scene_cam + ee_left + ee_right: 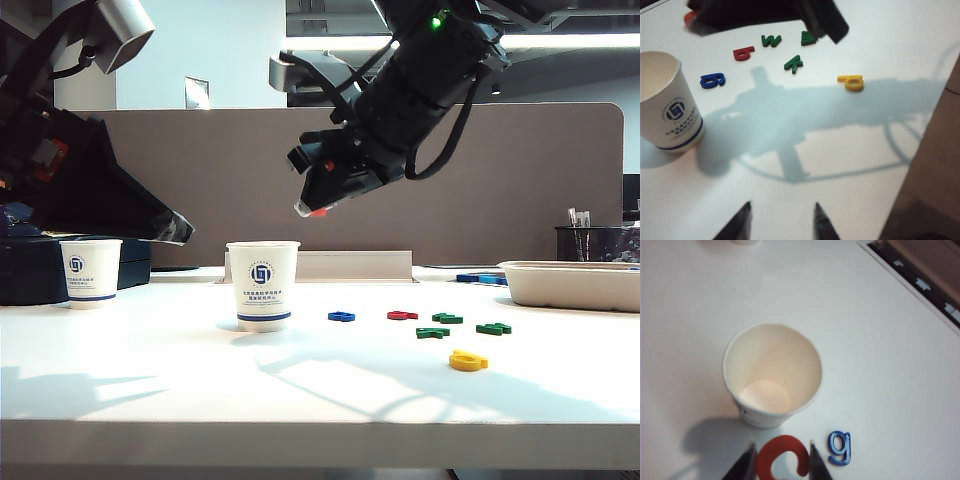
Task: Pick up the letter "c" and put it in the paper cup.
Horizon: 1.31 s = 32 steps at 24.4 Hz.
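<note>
**Letter "c" held in air above the paper cup**

Table (pixel 150 390) was white, bare in front. Nearest on it in the exterior view sat a yellow letter (pixel 468 361), then two green letters (pixel 433 332) (pixel 493 328), a third green one (pixel 447 318), a darker red letter (pixel 402 315) and a blue letter (pixel 341 316), all lying flat and apart from one another. Paper cup (pixel 263 285) stood upright left of the blue letter, empty inside per the right wrist view (pixel 771 375). Smaller-looking cup (pixel 90 272) stood farther back at the left edge. A pale tray (pixel 570 283) lay at the far right.

Right gripper (pixel 781 460) hung in the air above and just to the right of the paper cup, its fingers partway closed and clamped on the letter "c" (pixel 783 456), which showed as an orange-red spot at the tip in the exterior view (pixel 318 211). Letter was off the table, not in the cup.

Left gripper (pixel 782 220) was over the table, well apart from the cup, fingers partway closed, nothing between them.
</note>
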{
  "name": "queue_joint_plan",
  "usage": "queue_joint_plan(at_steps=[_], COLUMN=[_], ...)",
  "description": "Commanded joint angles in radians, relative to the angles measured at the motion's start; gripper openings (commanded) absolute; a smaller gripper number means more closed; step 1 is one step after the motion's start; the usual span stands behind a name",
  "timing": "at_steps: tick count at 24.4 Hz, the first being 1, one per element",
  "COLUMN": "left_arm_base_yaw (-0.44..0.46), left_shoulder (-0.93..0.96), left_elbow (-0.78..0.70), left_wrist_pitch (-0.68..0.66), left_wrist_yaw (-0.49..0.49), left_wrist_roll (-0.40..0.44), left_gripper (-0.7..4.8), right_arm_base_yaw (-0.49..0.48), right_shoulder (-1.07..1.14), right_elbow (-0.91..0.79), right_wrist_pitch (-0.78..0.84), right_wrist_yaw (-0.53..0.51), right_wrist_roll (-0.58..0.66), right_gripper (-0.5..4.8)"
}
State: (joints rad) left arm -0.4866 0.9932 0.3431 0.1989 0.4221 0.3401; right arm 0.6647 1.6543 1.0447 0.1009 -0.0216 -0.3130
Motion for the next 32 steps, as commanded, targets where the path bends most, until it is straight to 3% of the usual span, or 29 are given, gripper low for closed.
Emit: queue_joint_plan(at_steps=[1, 10, 24, 32], left_arm_base_yaw=[-0.002, -0.002, -0.001, -0.001], left_shoulder=[-0.001, -0.001, -0.001, 0.008], left_elbow=[0.007, 0.007, 0.029, 0.035], left_wrist_pitch=[0.013, 0.095, 0.222, 0.245], left_wrist_yaw=[0.0, -0.002, -0.138, -0.149], left_wrist_roll=[0.0, -0.01, -0.113, -0.123], left_gripper=[1.52, 1.52, 1.52, 1.52], right_arm_base_yaw=[0.002, 0.002, 0.007, 0.016], right_shoulder=[-0.002, 0.004, 0.086, 0.154], right_elbow=[0.028, 0.05, 0.108, 0.152], right_wrist_pitch=[0.031, 0.038, 0.041, 0.045], right_wrist_yaw=[-0.03, -0.058, -0.09, -0.101], right_wrist_roll=[-0.002, -0.001, 0.06, 0.081], right_gripper=[1.03, 1.03, 1.04, 1.03])
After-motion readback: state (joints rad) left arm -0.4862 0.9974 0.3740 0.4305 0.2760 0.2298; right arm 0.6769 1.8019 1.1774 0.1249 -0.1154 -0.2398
